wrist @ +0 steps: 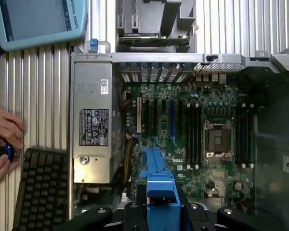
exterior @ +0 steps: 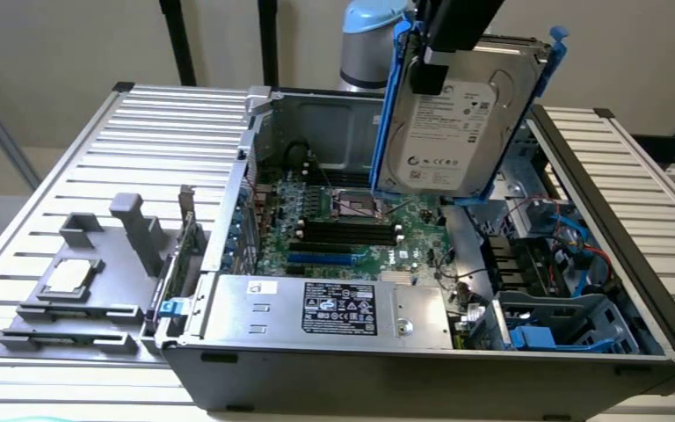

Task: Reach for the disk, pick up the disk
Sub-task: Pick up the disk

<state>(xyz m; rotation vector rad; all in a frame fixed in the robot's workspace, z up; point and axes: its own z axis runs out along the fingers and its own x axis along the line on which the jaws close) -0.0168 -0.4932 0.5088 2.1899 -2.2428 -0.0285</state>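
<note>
Hanging over open case point(exterior: 431, 369): disk point(exterior: 449, 132)

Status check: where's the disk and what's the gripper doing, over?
Gripper shut on the disk. Disk upright, lifted clear above the open computer case. Nothing in the way.

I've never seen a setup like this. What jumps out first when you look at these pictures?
First, the disk, a silver drive with blue rails, held upright in the air by the robot's hand above the open computer case. Next, the green circuit board lying exposed inside that case. In the wrist view, a person's hand rests beside a black keyboard on the slatted table.
</note>
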